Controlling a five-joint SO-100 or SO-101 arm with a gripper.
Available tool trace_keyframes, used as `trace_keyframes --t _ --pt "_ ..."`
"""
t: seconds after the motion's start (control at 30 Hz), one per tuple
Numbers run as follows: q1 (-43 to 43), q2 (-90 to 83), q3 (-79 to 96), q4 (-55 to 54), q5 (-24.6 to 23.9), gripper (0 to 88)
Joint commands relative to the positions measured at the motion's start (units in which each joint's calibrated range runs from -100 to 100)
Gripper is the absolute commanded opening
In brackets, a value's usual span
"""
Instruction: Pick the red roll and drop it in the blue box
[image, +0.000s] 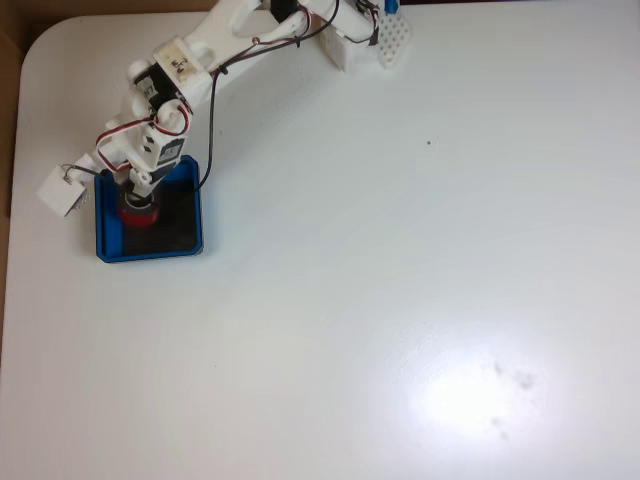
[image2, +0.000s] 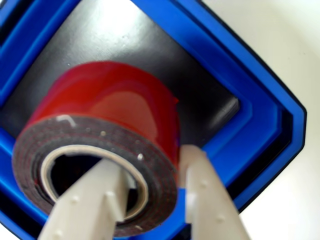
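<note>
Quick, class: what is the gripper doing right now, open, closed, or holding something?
Gripper: closed on the red roll, one of the jaws inside its hollow centre, one outside its wall, over the blue box.

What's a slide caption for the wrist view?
Tool grips the red roll by its wall, one finger through the core, above the blue box.
</note>
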Motion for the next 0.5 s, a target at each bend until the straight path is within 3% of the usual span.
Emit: trace_keyframes --t 0.0,0.47 --pt "0.48 -0.72 -4.08 -1.21 -0.25 1.9" --pt "0.58 -1.06 -3.81 -1.21 -0.34 7.2"
